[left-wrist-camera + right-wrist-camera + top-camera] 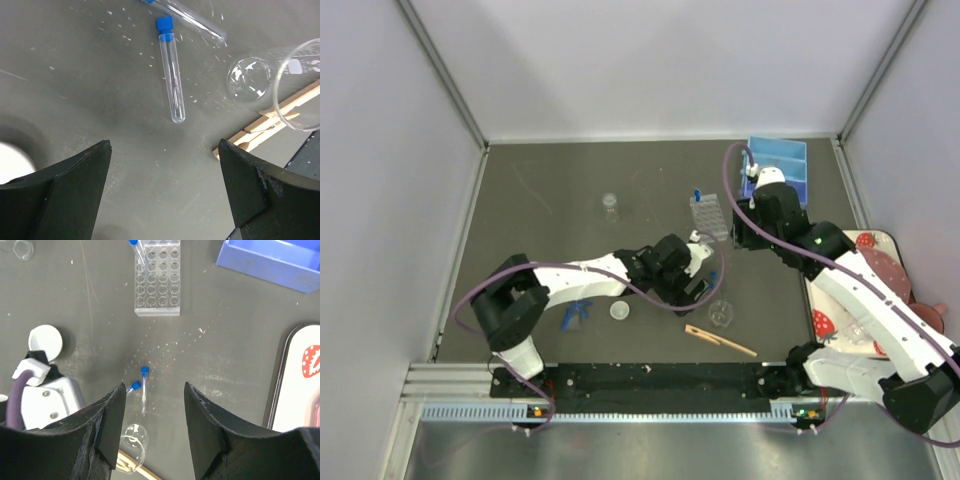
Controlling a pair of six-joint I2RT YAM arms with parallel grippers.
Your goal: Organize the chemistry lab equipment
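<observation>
Dark grey desk in a white-walled booth, scratched up and dusted with little white flecks. My left end effector is spread wide with nothing in it, hanging low over the middle of the desk. Just ahead of it a tube lies flat with its blue cap on. A second tube lies close by at an angle, caps nearly together.

The rack sits on the far side of those two, with a racked tube standing in its far left corner. On the near side of the loose tubes there's a beaker, and honestly I can't tell if it's upright or tipped over. The clip lies just near of it, maybe touching its rim.

My right end effector is up high to the right of the rack. Its jaws are apart and only a loose tube and part of the near beaker show down on the desk between them, so it's not gripping anything.

Other stuff: a far beaker stands alone, left of the rack. A dish sits on the near side beside my left arm, and the tweezers are just left of it. The blue bin is in the far right corner. The strawberry tray lies along the right edge, partly under my right arm.
</observation>
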